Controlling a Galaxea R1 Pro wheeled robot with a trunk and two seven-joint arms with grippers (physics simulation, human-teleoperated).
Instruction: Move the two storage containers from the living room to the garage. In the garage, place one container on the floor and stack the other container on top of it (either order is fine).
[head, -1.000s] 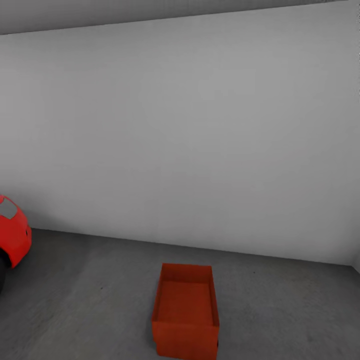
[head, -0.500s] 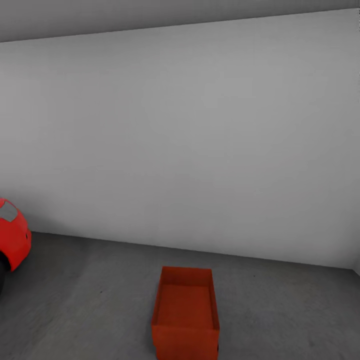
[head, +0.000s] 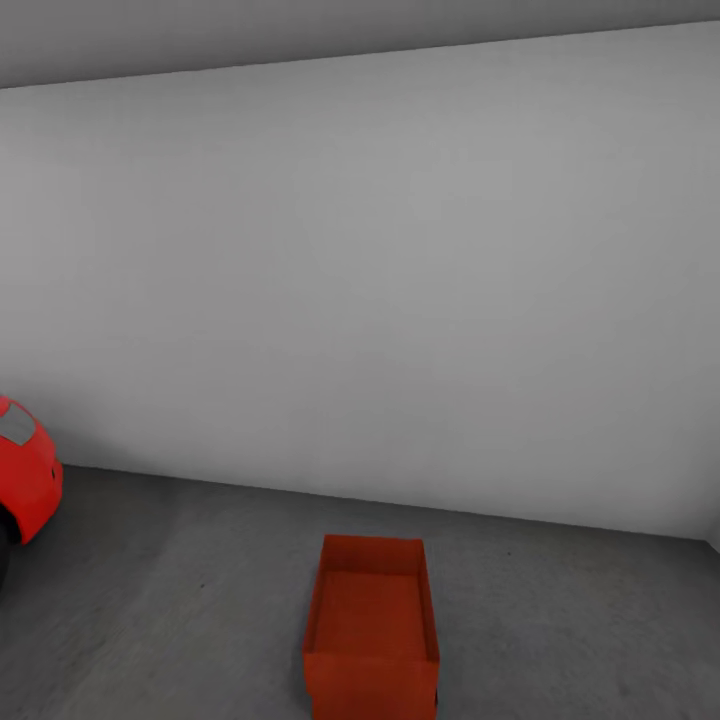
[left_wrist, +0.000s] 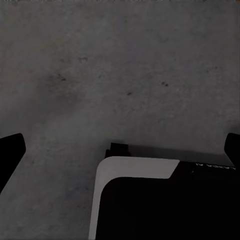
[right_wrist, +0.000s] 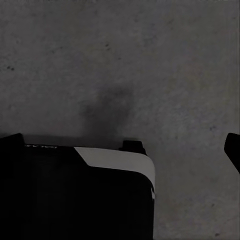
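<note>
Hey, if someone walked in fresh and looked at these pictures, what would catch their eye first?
The orange-red bin sitting open-topped on the dark grey floor, low in the middle of the head view, jumps out first. Next is the nose of a red car poking in at the left edge. Behind both stands a big, bare pale grey wall.
</note>
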